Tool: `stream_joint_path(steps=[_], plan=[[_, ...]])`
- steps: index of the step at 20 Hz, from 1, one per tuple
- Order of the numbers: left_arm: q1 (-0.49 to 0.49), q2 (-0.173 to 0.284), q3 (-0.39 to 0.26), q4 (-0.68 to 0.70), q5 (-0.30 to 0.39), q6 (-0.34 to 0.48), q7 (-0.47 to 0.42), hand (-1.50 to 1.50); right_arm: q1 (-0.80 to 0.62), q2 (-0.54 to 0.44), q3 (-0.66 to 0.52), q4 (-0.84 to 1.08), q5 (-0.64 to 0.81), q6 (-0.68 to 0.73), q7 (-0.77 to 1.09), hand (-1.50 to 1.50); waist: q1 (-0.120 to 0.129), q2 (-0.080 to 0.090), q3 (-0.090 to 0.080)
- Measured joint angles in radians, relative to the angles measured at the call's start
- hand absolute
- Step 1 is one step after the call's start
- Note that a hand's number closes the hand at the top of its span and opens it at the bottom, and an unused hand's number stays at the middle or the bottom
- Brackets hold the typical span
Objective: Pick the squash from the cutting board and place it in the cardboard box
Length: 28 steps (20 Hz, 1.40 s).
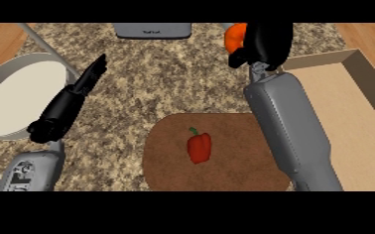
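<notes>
**Head view: squash held near the bench's far edge**

An orange squash (234, 35) is gripped by the curled right hand (265, 43), just left of the cardboard box (344, 99) at the right edge. A red pepper (199, 147) lies on the cutting board (168, 163). The left hand (86, 83) is extended with straight fingers beside a white bowl (26, 94).

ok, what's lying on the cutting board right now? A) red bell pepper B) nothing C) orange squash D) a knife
A: a red bell pepper with a green stem lies on the brown cutting board, while the right hand holds the orange squash up by the cardboard box.
</notes>
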Motion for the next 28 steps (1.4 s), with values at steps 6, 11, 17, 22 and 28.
stream_joint_path(steps=[6,11,17,22,28], plan=[[-0.001,0.009,0.013,0.013,0.000,-0.006,-0.016,0.00,-0.044,-0.083,-0.125,-0.031,0.019,-0.047,0.104,1.50,-0.004,0.001,0.000],[0.002,0.006,0.014,-0.001,-0.001,-0.008,-0.002,0.00,0.002,-0.176,-0.215,-0.072,-0.024,-0.054,0.093,1.50,-0.007,0.000,0.000],[-0.002,-0.001,0.012,0.003,-0.012,-0.002,-0.007,0.00,0.064,-0.316,-0.308,-0.029,-0.104,0.034,0.007,1.50,-0.008,0.001,0.000],[0.005,-0.001,0.020,0.027,-0.013,-0.001,-0.033,0.00,0.118,-0.376,-0.387,0.027,-0.217,0.191,-0.043,1.50,-0.013,0.001,0.000],[0.018,-0.003,0.019,-0.029,-0.006,-0.008,0.005,0.00,0.220,-0.453,-0.452,0.057,-0.327,0.342,-0.133,1.50,-0.010,-0.001,0.001]])
